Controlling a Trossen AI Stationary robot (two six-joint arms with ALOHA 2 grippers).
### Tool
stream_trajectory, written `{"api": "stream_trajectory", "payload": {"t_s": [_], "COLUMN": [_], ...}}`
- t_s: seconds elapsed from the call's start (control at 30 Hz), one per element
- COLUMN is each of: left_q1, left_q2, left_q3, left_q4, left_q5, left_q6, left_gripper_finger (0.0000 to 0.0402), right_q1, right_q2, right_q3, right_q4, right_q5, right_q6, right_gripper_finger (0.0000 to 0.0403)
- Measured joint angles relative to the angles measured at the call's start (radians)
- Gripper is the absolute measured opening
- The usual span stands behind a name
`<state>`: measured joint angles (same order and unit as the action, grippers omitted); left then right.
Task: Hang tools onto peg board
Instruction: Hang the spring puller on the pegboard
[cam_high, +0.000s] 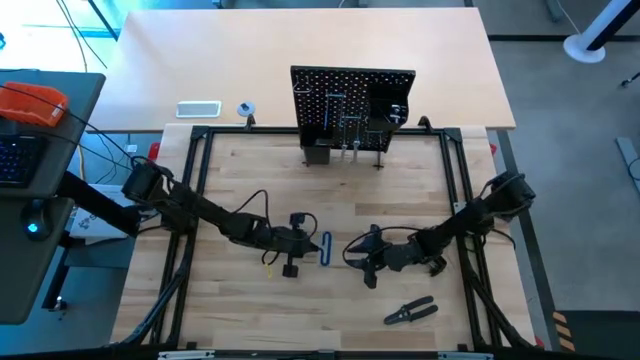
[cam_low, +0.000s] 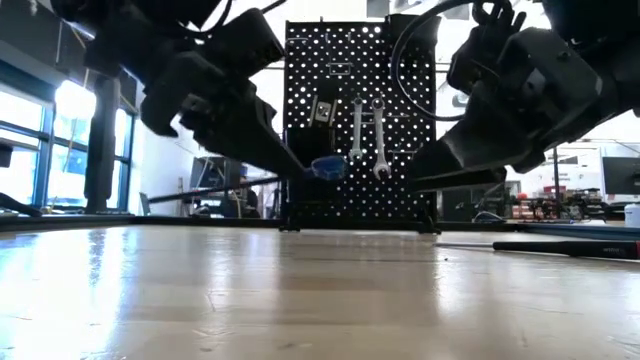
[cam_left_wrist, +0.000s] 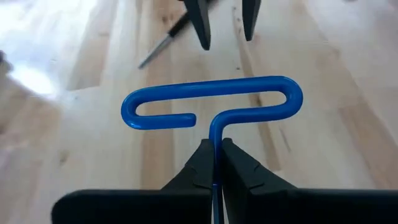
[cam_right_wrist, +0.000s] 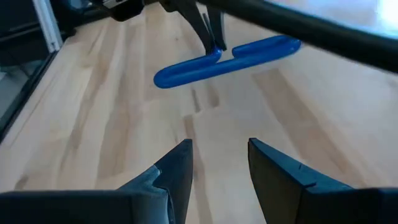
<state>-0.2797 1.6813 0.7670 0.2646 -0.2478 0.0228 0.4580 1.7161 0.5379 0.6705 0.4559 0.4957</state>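
Observation:
My left gripper (cam_high: 313, 243) is shut on the blue-handled bent key (cam_high: 327, 248) above the middle of the table. The key also shows in the right wrist view (cam_right_wrist: 224, 59) and the low view (cam_low: 328, 165). My right gripper (cam_high: 353, 258) is open and empty, just right of the key and facing it; its fingers (cam_right_wrist: 180, 165) stand apart below the key. The black peg board (cam_high: 352, 105) stands upright at the far edge, with two silver wrenches (cam_low: 368, 128) hanging on it. Black-handled pliers (cam_high: 410, 312) lie near the front edge. My left gripper pinches the key's thin shaft (cam_left_wrist: 216, 134) between its two fingertips, just behind the looped blue handle. The fingers lie along the shaft, coming slanted down from the table's left. The key is lifted clear of the table, its handle (cam_left_wrist: 211, 99) crosswise ahead of the fingertips.
A thin screwdriver (cam_low: 560, 245) lies on the table to the right. A white tray (cam_high: 198, 108) and a small tape roll (cam_high: 246, 109) sit behind the frame at the far left. Bare wood lies between the grippers and the peg board.

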Motion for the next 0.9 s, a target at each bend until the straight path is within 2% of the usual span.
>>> {"api": "stream_trajectory", "payload": {"t_s": [0.1,0.3,0.53,0.63,0.73,0.9], "left_q1": [-0.007,-0.012,-0.012,-0.006,0.005,0.058], "left_q2": [-0.031,-0.121,-0.247,-0.300,-0.335,-0.328], "left_q3": [0.000,0.000,0.000,0.001,0.002,0.002], "left_q4": [-0.015,-0.040,-0.052,-0.052,-0.072,-0.190], "left_q5": [-0.054,-0.153,-0.339,-0.388,-0.385,-0.235], "left_q6": [0.021,0.067,0.151,0.185,0.196,0.073], "left_gripper_finger": [0.0000,0.0001,0.0004,0.0003,0.0003,0.0001], "right_q1": [0.000,0.000,0.000,0.000,0.000,0.000], "right_q2": [-0.002,-0.004,-0.004,-0.004,-0.004,-0.005], "right_q3": [0.000,0.000,0.000,0.000,0.000,0.000], "right_q4": [0.000,0.000,0.000,-0.001,-0.002,-0.020], "right_q5": [0.041,0.049,0.049,0.049,0.048,0.046], "right_q6": [-0.015,-0.025,-0.014,-0.009,0.001,0.021], "right_gripper_finger": [0.0149,0.0149,0.0149,0.0149,0.0149,0.0149]}}
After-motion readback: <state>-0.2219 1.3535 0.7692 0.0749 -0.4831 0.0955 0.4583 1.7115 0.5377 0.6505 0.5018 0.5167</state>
